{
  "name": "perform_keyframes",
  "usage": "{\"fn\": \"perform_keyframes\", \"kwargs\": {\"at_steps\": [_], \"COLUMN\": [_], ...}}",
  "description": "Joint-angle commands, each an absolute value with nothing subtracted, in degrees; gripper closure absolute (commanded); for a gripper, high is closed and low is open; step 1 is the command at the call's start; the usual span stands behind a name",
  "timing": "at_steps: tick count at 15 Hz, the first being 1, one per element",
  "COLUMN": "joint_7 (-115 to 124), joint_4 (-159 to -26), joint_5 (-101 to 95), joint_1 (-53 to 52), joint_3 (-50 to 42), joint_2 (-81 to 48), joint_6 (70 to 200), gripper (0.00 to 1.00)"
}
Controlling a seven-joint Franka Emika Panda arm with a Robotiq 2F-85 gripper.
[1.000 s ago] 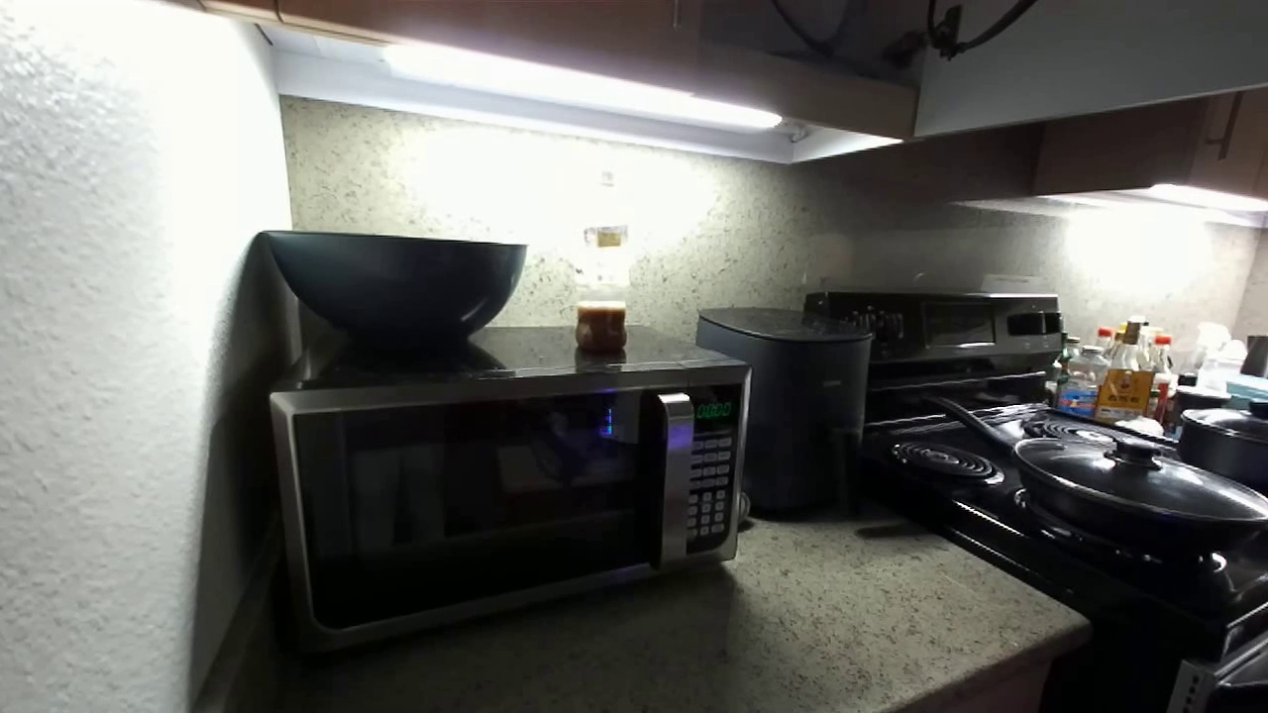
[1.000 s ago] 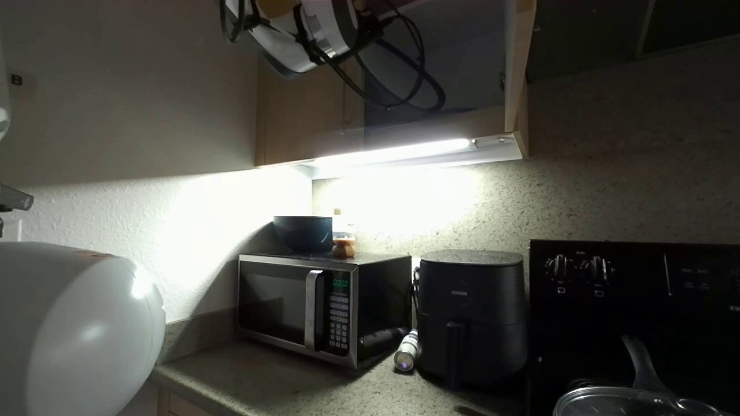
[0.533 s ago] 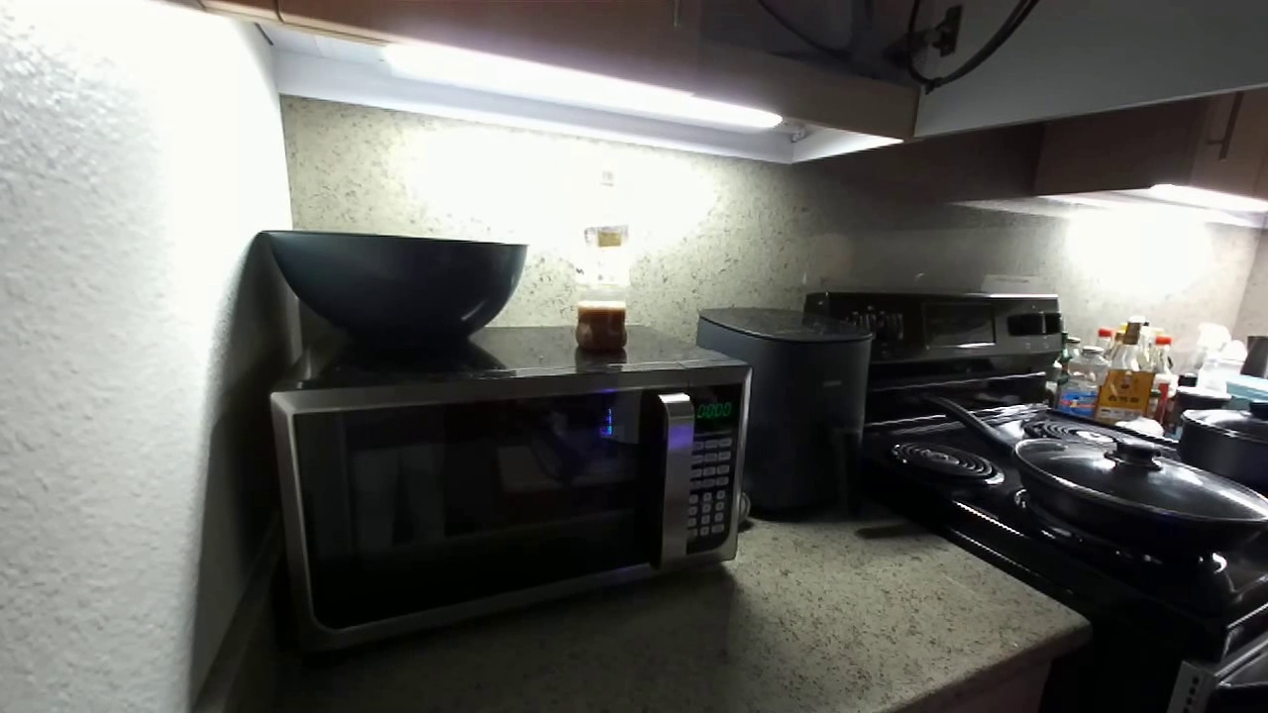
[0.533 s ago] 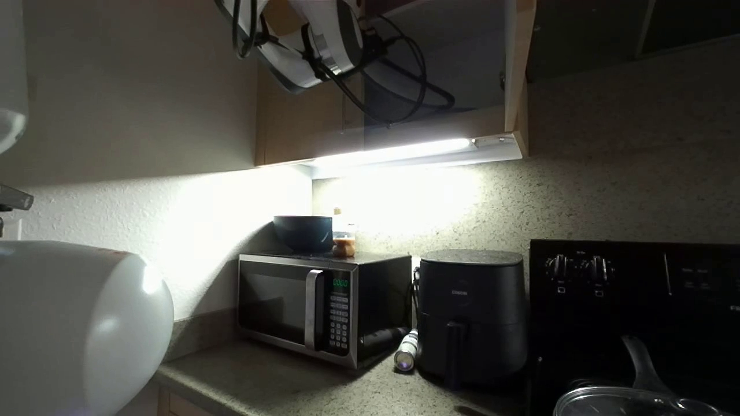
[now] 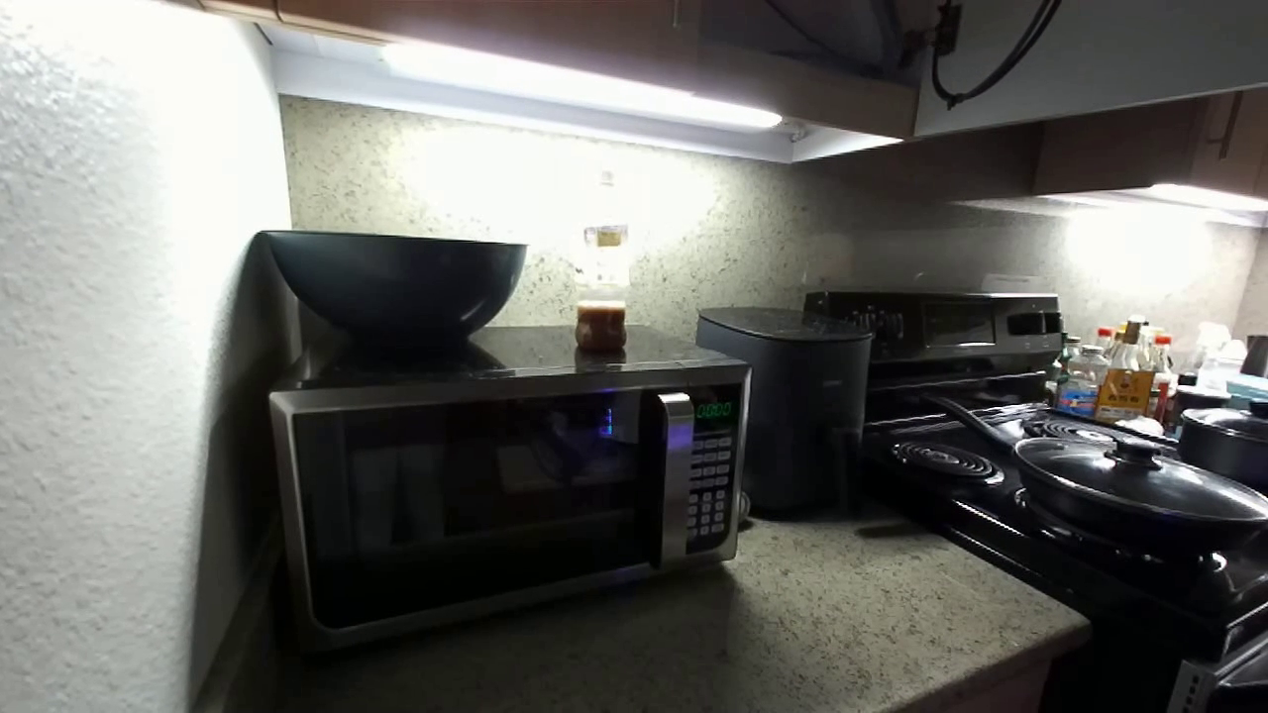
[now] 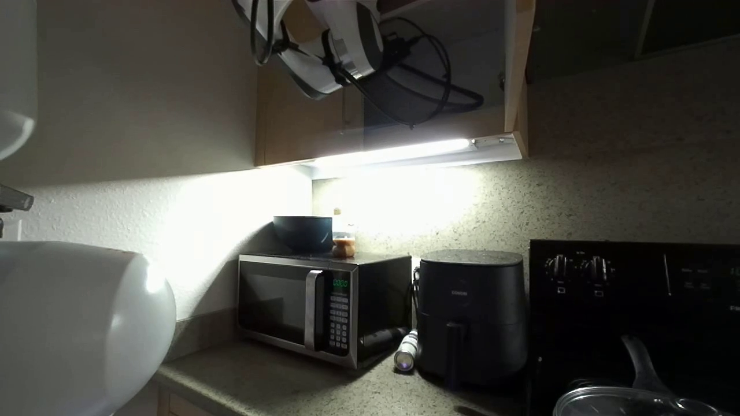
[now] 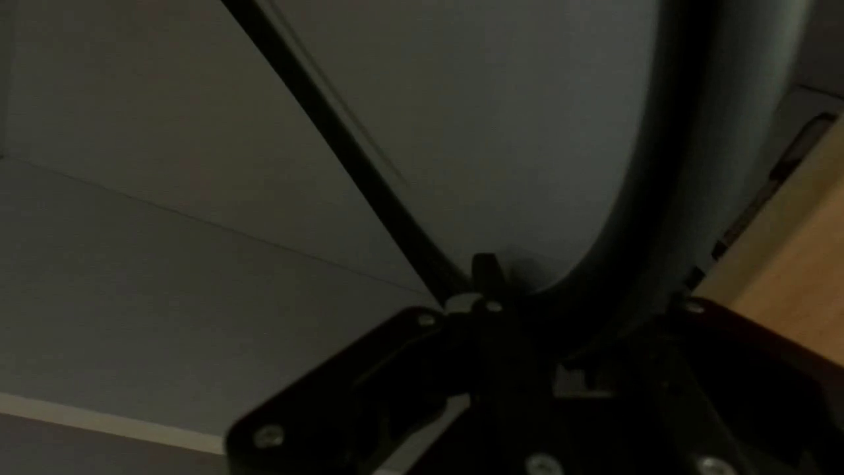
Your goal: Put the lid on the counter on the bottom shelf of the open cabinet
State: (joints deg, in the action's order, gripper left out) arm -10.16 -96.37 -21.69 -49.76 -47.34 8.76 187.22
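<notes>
arm (image 6: 347,32) high at open cabinet (image 6: 457,122)

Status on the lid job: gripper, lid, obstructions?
Gripper shut, apparently on the edge of the lid. Up at the open cabinet, not yet released. Arm cable looped across the opening, could snag.

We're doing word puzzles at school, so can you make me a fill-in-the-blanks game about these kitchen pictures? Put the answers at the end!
1. The dark bowl sits on top of the ____.
2. The glowing numbers on its front are coloured ____.
3. The air fryer stands on the speckled ____.
4. The robot arm is up high by the open ____.

Missing words: microwave; green; counter; cabinet.
</notes>
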Motion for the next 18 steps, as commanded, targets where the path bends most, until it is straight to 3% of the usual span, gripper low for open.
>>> {"fn": "perform_keyframes", "kwargs": {"at_steps": [1,2,7,11,12,13,18], "joint_7": [-12.4,-12.2,-11.5,-8.8,-12.8,-6.6,2.5], "joint_4": [-94.5,-94.5,-94.4,-90.8,-90.7,-89.7,-86.9], "joint_5": [-21.8,-21.7,-22.1,-25.4,-19.2,-26.0,-33.9], "joint_1": [-50.6,-50.5,-49.7,-46.9,-37.9,-45.2,-42.0], "joint_3": [-49.9,-50.3,-50.4,-47.8,-38.0,-43.8,-38.2], "joint_2": [7.3,7.2,7.3,6.9,6.8,8.8,10.8], "joint_6": [185.6,185.2,182.3,168.4,165.1,161.2,150.1], "gripper": [0.60,0.60,0.29,0.03,0.01,0.00,0.00]}}
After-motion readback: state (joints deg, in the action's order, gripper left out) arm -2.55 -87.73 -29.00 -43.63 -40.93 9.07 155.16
